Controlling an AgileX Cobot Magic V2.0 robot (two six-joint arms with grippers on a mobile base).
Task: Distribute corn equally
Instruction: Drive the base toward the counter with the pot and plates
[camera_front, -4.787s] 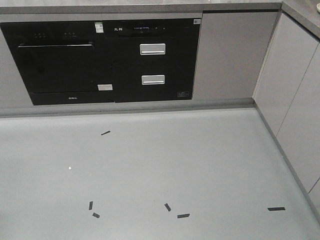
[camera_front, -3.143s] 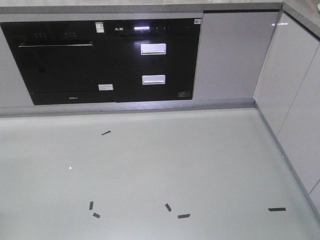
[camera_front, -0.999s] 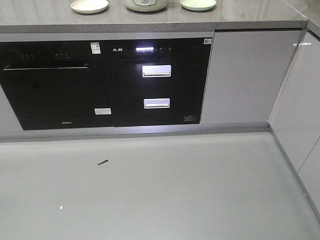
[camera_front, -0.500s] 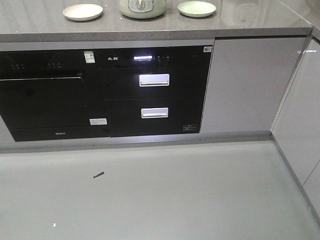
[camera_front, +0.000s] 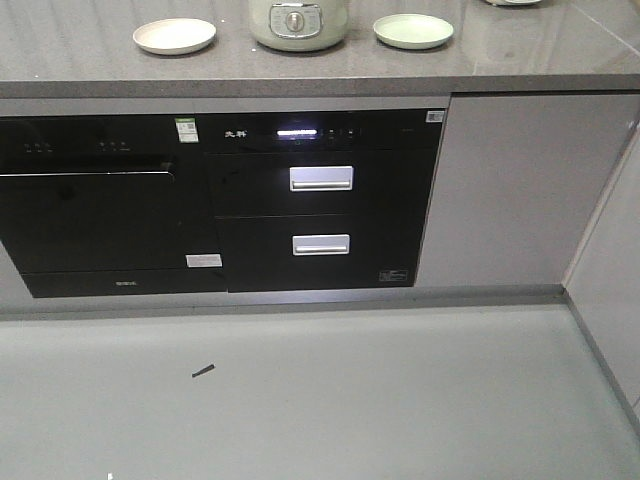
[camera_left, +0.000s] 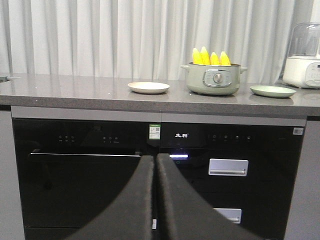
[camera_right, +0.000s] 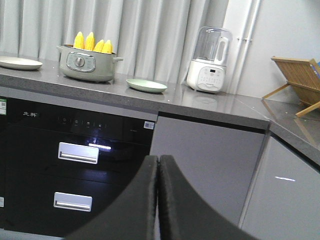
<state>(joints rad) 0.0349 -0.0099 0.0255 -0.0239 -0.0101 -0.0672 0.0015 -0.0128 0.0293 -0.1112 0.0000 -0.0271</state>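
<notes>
The left hand (camera_left: 154, 162) is shut tight. Its two dark fingers (camera_left: 135, 200) press together and hold nothing. It points at the black oven (camera_left: 85, 175) under the gray table (camera_left: 60, 92).

On the table, far to the left, lies a cream plate (camera_left: 148, 87) with nothing on it. At 3 o'clock from that plate stands a pale green pot (camera_left: 216, 79) with a round knob on its front. The corn (camera_left: 210, 57) is in this pot. Four yellow cobs stand up side by side, tips up, and poke out over the rim. At 3 o'clock from the pot lies a green plate (camera_left: 272, 90), also bare. Further right stands a white blender (camera_right: 210, 60) with a clear top. Past it, at the far right, a wooden rack (camera_right: 300, 75) leans on the table.

Below the pot are two black drawers (camera_front: 320, 205) with silver handles. A small bit of black tape (camera_front: 204, 371) lies on the gray floor (camera_front: 380, 400).

The right hand (camera_right: 158, 162) is shut tight too and holds nothing. The pot of corn is at 11 o'clock from it.
</notes>
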